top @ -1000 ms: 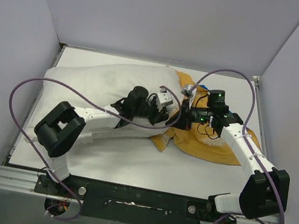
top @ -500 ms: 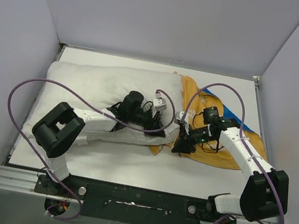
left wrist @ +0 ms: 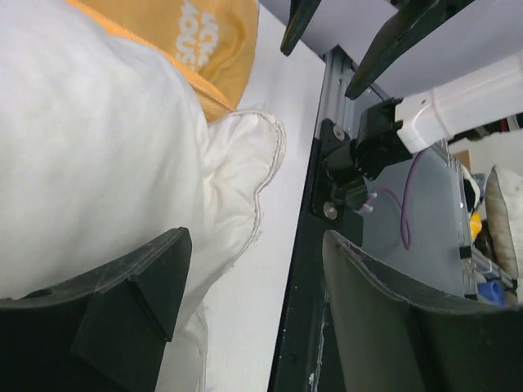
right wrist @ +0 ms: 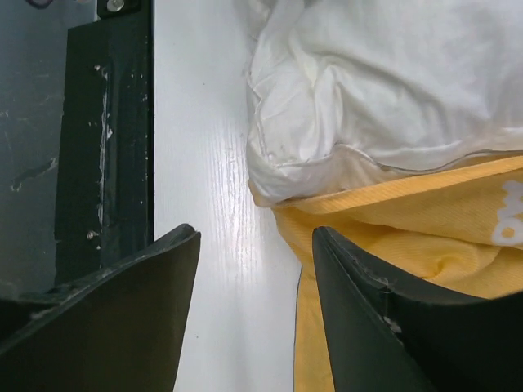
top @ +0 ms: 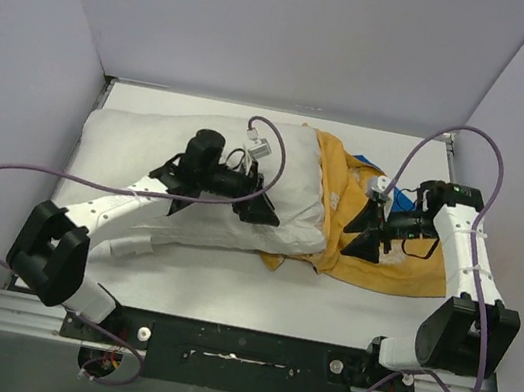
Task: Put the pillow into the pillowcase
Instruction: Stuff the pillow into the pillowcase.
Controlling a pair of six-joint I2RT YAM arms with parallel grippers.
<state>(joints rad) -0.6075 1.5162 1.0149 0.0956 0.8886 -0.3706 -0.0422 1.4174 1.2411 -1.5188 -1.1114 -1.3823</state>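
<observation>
The white pillow [top: 168,154] lies across the left and middle of the table. Its right end sits at the mouth of the pillowcase [top: 392,265], which shows mustard-yellow with a bit of blue at the back. The yellow hem curves round that end. My left gripper [top: 258,208] hovers over the pillow's right part, open with nothing between its fingers. My right gripper [top: 365,231] is open over the pillowcase, also with nothing in it. The left wrist view shows the pillow [left wrist: 98,147], the pillowcase [left wrist: 204,37] and open jaws [left wrist: 255,245]. The right wrist view shows the pillow corner [right wrist: 384,82] on the yellow pillowcase [right wrist: 425,220], jaws open [right wrist: 255,245].
Grey walls [top: 272,25] close in the white table [top: 226,286] on three sides. A black rail [top: 235,349] with the arm bases runs along the near edge. Purple cables [top: 2,173] loop off both arms.
Both grippers have gone from shut to open and let go of the pillowcase. The left arm swung back to the left over the pillow; the right arm drew away to the right.
</observation>
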